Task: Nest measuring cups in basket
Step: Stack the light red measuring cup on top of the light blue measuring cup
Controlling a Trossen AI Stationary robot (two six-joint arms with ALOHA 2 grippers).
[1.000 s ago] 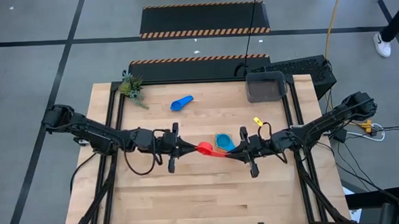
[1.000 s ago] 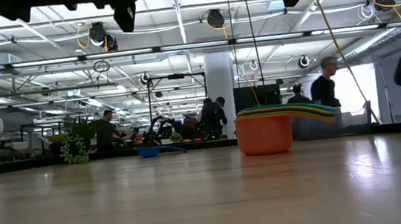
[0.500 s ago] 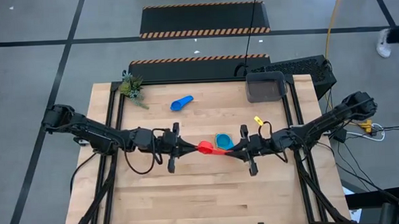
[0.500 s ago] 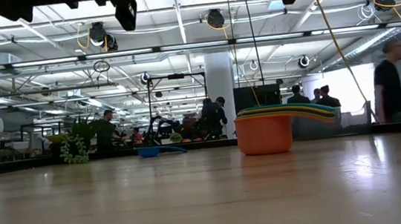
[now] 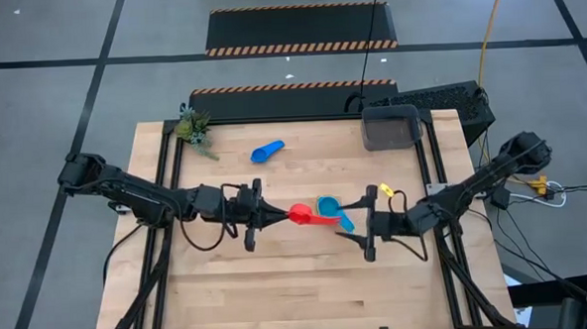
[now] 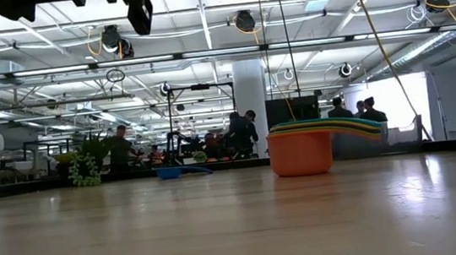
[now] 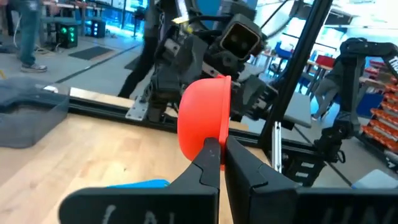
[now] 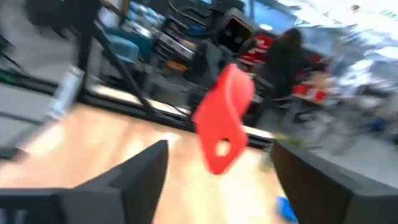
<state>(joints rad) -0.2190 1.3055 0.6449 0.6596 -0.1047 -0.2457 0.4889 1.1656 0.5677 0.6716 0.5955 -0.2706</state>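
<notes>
My left gripper (image 5: 276, 218) is shut on a red measuring cup (image 5: 301, 216), held up over the table's middle; the cup's bowl (image 7: 202, 115) is in the middle of the left wrist view. My right gripper (image 5: 354, 221) stands open just right of it. Its fingers flank the red handle (image 8: 224, 118) without touching it. A stack of nested cups (image 5: 327, 205), light blue on top and orange at the bottom (image 6: 300, 152), rests on the table under the two grippers. One blue cup (image 5: 267, 151) lies on the far half of the table. The dark grey basket (image 5: 391, 130) stands at the far right. My left gripper pinches the red cup at the rim of its bowl (image 7: 216, 140) between its two fingertips. The fingers come level from the table's left. The cup is lifted clear and lies on its side, with its handle pointing away toward my right gripper.
A small green plant (image 5: 194, 129) sits at the far left corner. A black keyboard (image 5: 450, 100) lies beyond the basket, off the table's far right corner. The near half of the wooden table (image 5: 299, 293) is bare wood.
My right gripper has opened and let go of the red cup's handle. It has rolled and drawn back a little toward the table's right edge. The red cup stays aloft in my left gripper.
</notes>
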